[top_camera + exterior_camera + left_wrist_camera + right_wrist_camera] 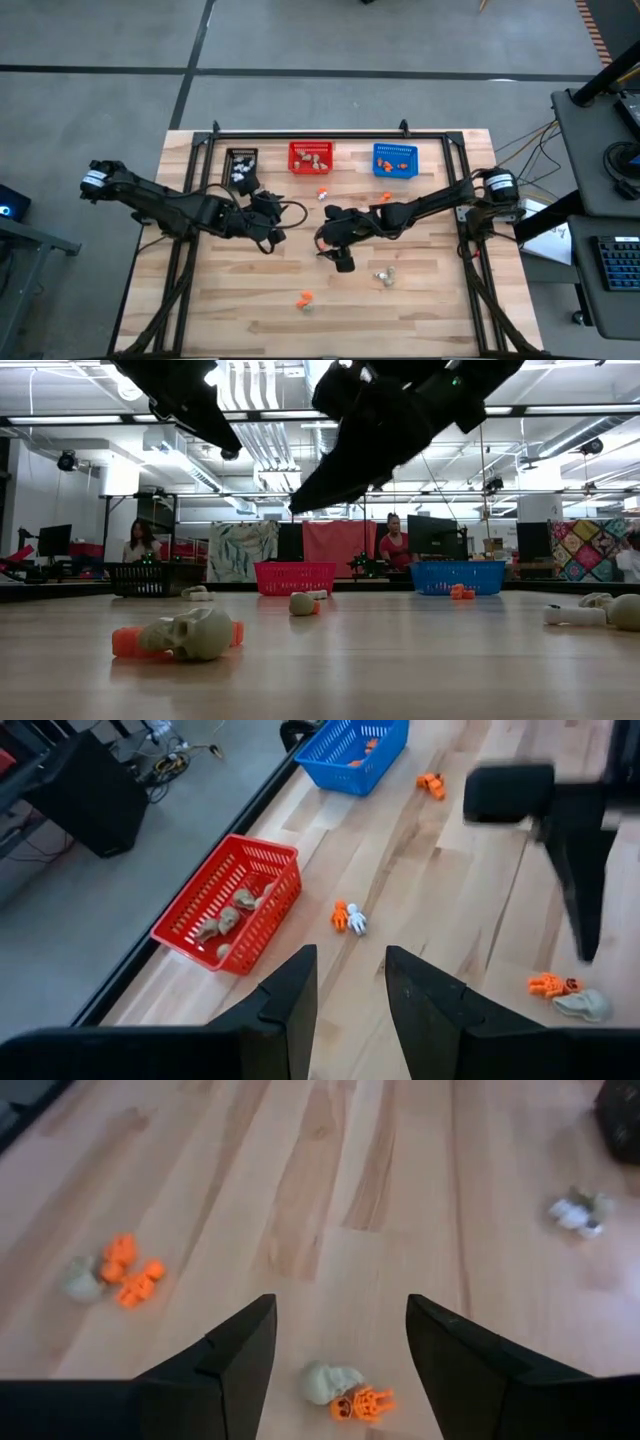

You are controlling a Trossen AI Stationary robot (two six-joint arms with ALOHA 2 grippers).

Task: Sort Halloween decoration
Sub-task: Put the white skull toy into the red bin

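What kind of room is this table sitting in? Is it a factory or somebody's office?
Most likely a robotics lab or shared workshop rather than a factory. Beyond the wooden table, the low view shows people seated at monitors, exposed ducts and strip lights overhead, and the high view shows a side desk with a keyboard and loose cables.

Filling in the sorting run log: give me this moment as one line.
left gripper: open, empty, near black mesh basket | right gripper: open, above beige skull trinket and orange trinket | red mesh basket, blue mesh basket: hold trinkets
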